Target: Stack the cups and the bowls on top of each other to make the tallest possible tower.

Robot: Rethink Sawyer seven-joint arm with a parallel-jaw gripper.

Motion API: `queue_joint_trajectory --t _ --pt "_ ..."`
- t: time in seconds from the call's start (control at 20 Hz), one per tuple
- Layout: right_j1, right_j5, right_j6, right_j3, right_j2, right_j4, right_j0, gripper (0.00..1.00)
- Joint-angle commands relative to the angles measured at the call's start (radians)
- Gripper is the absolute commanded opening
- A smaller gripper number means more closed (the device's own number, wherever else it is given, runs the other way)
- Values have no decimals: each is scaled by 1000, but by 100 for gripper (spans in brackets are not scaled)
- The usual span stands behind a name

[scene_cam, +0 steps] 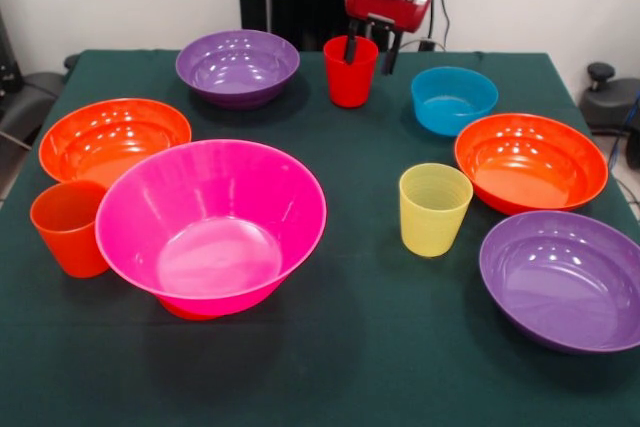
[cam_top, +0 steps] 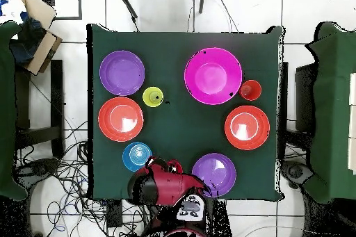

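While the pincer [scene_cam: 370,50] straddles the right rim of the red cup [scene_cam: 350,72], one finger inside and one outside, its jaws stand fully open. The cup stands upright on the desk [scene_cam: 350,347] between a purple bowl [scene_cam: 238,67] and the blue bowl [scene_cam: 453,99]. The pink bowl [scene_cam: 211,226] sits well apart. Pinching the wall squarely and lifting straight should avoid tipping.

Glossy plastic pink bowl [scene_cam: 211,227]; beside it a matt orange cup [scene_cam: 68,227]. Translucent ribbed yellow cup [scene_cam: 434,209]. Tabletop [scene_cam: 360,347] covered in matt dark green cloth.
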Motion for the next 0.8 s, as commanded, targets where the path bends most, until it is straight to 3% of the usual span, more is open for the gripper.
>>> queue_joint_trajectory --t 0.05,0.25,0.8 --pt "35 -23 198 45 92 50 22 100" --pt "10 27 210 49 62 80 65 100" --pt "-15 101 173 16 11 116 95 100"
